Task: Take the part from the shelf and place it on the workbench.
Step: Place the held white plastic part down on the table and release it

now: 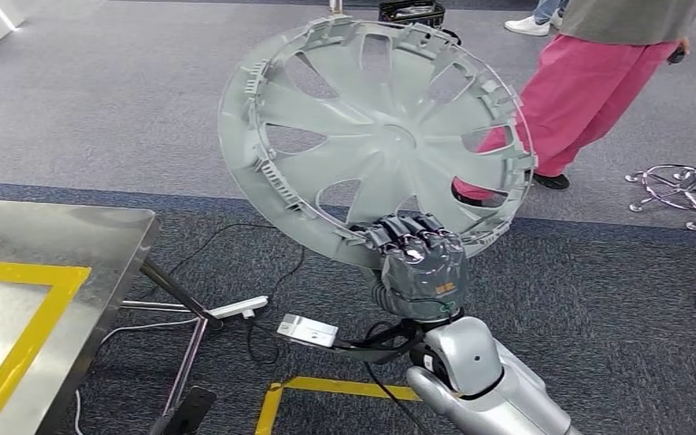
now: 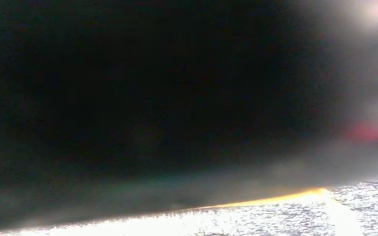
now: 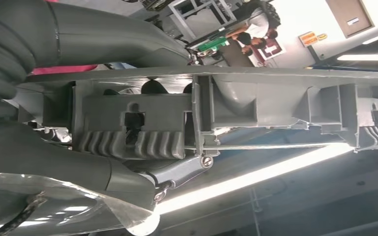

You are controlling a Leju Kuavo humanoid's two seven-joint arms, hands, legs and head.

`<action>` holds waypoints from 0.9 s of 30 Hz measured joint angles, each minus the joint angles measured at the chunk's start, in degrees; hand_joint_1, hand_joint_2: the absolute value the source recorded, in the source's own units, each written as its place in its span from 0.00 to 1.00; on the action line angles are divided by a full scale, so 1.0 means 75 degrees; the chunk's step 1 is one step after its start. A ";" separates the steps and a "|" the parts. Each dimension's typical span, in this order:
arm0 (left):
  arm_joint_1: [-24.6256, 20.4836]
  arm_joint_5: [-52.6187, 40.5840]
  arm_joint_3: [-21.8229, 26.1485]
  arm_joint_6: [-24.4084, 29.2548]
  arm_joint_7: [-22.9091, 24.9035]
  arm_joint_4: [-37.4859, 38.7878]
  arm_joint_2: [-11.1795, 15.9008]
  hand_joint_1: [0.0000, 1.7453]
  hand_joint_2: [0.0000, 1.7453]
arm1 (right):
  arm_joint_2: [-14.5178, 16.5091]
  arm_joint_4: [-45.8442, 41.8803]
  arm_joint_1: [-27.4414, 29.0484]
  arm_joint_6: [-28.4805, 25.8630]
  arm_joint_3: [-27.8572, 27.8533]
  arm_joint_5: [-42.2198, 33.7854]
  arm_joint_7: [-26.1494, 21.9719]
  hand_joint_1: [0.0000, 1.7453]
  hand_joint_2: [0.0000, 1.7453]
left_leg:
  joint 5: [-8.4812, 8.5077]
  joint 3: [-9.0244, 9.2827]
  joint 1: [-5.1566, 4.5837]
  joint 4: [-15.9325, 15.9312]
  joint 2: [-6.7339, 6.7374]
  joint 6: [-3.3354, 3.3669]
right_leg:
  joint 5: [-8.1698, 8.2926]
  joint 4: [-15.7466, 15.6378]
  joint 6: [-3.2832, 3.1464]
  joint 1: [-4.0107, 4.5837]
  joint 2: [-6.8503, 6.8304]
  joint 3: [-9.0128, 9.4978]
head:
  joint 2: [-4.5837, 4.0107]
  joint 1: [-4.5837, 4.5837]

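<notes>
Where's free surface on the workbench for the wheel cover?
The workbench top is bare both inside the yellow tape frame and on the steel strip outside it. Crowded: floor beside its legs, with cables and a power strip. The right hand grips the wheel cover.

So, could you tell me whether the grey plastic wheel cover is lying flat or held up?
Held up: the right hand grips the grey plastic wheel cover by its lower rim, above the carpet.

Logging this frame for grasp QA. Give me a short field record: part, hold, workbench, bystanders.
part: grey wheel cover, held up on edge, inner side facing the head camera
hold: right robot hand grips its lower rim
workbench: steel top with yellow tape, at left, part not yet over it
bystander: person in pink trousers behind the cover
left robot hand: cannot tell
</notes>
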 joint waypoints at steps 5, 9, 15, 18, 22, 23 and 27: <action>-0.0006 -0.0055 -0.0029 -0.0028 0.0035 0.0000 0.0017 0.00 0.00 | 0.0025 -0.0013 -0.0010 0.0000 -0.0022 0.0133 0.0079 1.00 1.00 | -0.0012 -0.0005 -0.0039 0.0010 -0.0001 0.0142 | 0.0050 -0.0084 0.0089 -0.0042 -0.0010 0.0033 | 0.0001 -0.0006; -0.0036 -0.0075 -0.0060 -0.0047 0.0050 0.0000 0.0001 0.00 0.00 | 0.0053 -0.0084 -0.0049 -0.0002 -0.0070 0.0173 0.0160 1.00 1.00 | 0.0170 0.0207 0.0058 -0.0365 -0.0026 0.0243 | -0.0322 0.0513 0.0167 -0.0025 -0.0014 -0.0277 | 0.0001 0.0025; -0.0052 -0.0138 -0.0154 -0.0079 0.0085 0.0000 -0.0012 0.00 0.00 | 0.0045 -0.0109 -0.0063 -0.0002 -0.0107 0.0179 0.0252 1.00 1.00 | 0.0102 0.0217 0.0168 -0.0288 -0.0315 0.0097 | -0.0294 0.1198 0.0389 -0.0191 0.0055 -0.0657 | 0.0000 0.0031; -0.0068 -0.0154 -0.0173 -0.0098 0.0103 0.0001 0.0005 0.00 0.00 | 0.0028 -0.0144 -0.0070 -0.0002 -0.0117 0.0181 0.0267 1.00 1.00 | -0.0012 0.0094 0.0218 -0.0050 -0.0530 -0.0121 | -0.0034 0.0143 0.0418 -0.0293 0.0515 -0.0041 | 0.0001 0.0065; -0.0041 -0.0170 -0.0208 -0.0112 0.0143 0.0008 0.0016 0.00 0.00 | 0.0012 -0.0186 -0.0073 -0.0002 -0.0119 0.0177 0.0304 1.00 1.00 | -0.0063 -0.0038 0.0254 0.0087 -0.0578 -0.0267 | -0.0132 0.0175 0.0111 -0.0245 0.0355 0.0009 | 0.0001 0.0034; -0.0047 -0.0171 -0.0217 -0.0113 0.0143 0.0009 0.0018 0.00 0.00 | 0.0012 -0.0204 -0.0076 -0.0002 -0.0123 0.0176 0.0309 1.00 1.00 | -0.0183 -0.0134 0.0246 0.0290 -0.0422 -0.0284 | -0.0142 0.0170 0.0054 -0.0235 0.0258 0.0023 | 0.0001 0.0017; -0.0068 -0.0184 -0.0235 -0.0127 0.0147 0.0011 0.0004 0.00 0.00 | 0.0012 -0.0254 -0.0075 -0.0002 -0.0154 0.0179 0.0319 1.00 1.00 | -0.0958 -0.1044 0.0213 0.2148 0.0044 -0.0267 | -0.0203 0.0166 -0.0079 -0.0118 -0.0136 0.0055 | 0.0001 -0.0026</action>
